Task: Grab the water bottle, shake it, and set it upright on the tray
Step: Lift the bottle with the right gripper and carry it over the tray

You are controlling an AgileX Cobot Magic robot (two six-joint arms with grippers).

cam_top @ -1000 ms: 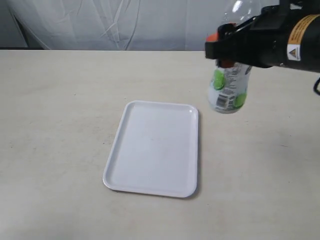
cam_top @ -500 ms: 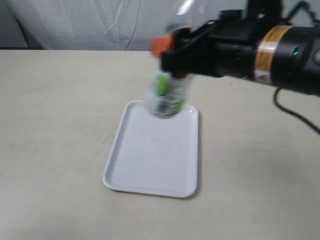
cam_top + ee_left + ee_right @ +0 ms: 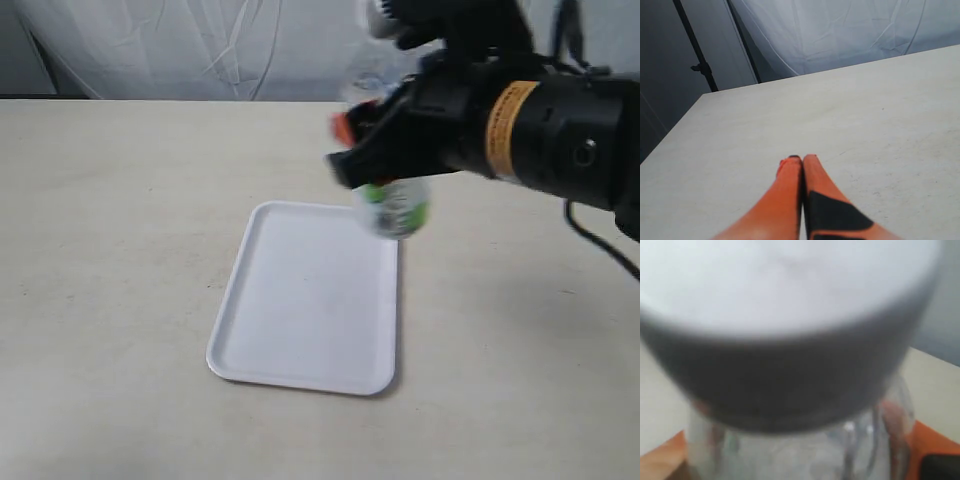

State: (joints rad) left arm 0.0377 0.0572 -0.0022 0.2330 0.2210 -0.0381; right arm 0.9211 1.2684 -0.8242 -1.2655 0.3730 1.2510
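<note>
My right gripper (image 3: 372, 150) is shut on the water bottle (image 3: 395, 205), a clear bottle with a white-and-green label, blurred by motion. It hangs in the air over the far right corner of the white tray (image 3: 300, 330), clear of it. In the right wrist view the bottle's white cap (image 3: 790, 285) fills the picture, with the clear shoulder (image 3: 790, 455) below it and orange fingers (image 3: 925, 440) at either side. My left gripper (image 3: 801, 159) is shut and empty above bare table, out of the exterior view.
The beige table (image 3: 110, 200) runs wide on all sides of the tray. White sheeting (image 3: 200, 45) hangs behind the table. A dark stand (image 3: 700, 67) shows at the table's far corner in the left wrist view.
The bottle swung left from beside the tray to over its far edge, then back right. The right arm moved with it. The tray stayed put.
</note>
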